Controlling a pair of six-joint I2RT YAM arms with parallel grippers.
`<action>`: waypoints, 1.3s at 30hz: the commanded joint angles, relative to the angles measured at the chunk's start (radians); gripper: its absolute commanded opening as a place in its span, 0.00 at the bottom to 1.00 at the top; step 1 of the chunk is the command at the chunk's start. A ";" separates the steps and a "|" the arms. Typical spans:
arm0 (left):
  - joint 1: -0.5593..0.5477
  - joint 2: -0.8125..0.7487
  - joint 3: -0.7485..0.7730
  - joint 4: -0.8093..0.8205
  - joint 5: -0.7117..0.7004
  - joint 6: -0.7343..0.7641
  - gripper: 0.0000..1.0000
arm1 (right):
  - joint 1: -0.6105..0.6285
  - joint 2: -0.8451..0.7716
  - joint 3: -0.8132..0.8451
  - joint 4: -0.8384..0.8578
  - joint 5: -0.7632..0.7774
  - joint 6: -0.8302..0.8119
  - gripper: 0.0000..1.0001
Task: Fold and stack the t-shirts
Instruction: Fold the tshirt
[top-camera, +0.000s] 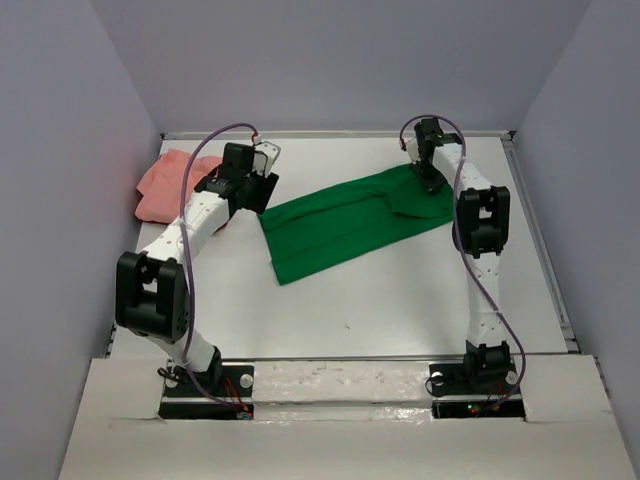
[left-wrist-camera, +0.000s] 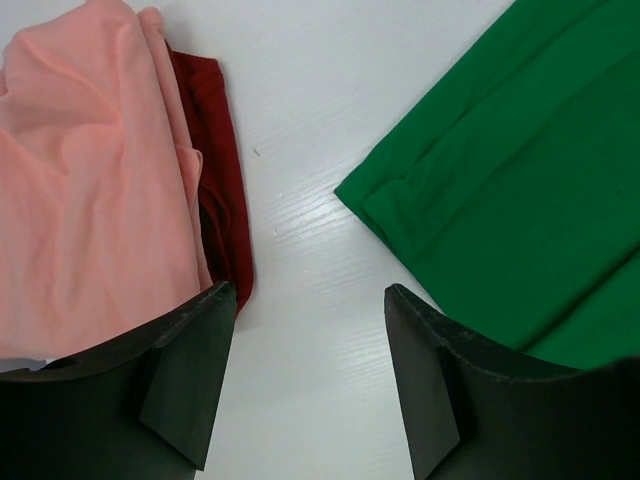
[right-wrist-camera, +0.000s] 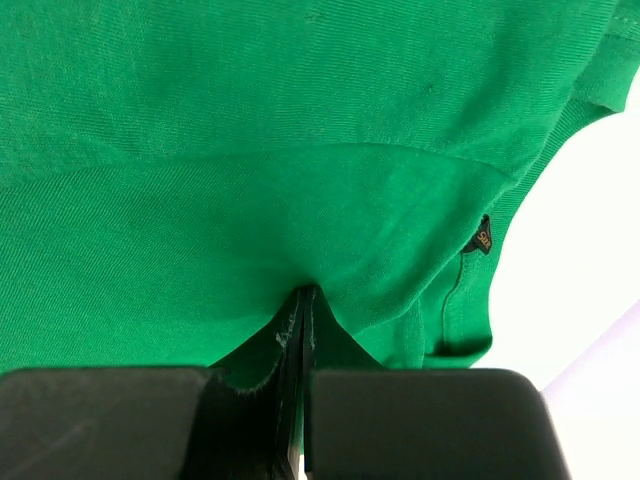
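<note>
The right gripper (right-wrist-camera: 303, 305) is closed, its black fingers pinching a raised fold of the bright green soft-cloth t-shirt (right-wrist-camera: 250, 150). A small dark neck label (right-wrist-camera: 481, 240) lies just right of the pinch point, and beyond it is the white table (right-wrist-camera: 570, 250).

The left gripper (left-wrist-camera: 310, 295) is open and holds nothing, with bare table surface between its fingers. To its left lies the crumpled salmon-pink cloth t-shirt (left-wrist-camera: 90, 180), with a strip of dark red cloth (left-wrist-camera: 215, 150) along that shirt's near edge. To its right lies a corner of the green t-shirt, well apart from the pink one.
</note>
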 joint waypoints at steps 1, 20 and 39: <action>-0.012 0.014 0.067 -0.008 -0.023 0.010 0.72 | -0.001 -0.078 -0.024 0.116 0.005 0.013 0.00; -0.019 0.143 0.199 -0.145 0.279 0.101 0.26 | -0.011 -0.936 -0.937 0.302 -0.094 0.096 0.14; 0.008 0.358 0.208 -0.073 0.184 0.082 0.34 | -0.011 -0.918 -1.109 0.351 -0.147 0.116 0.03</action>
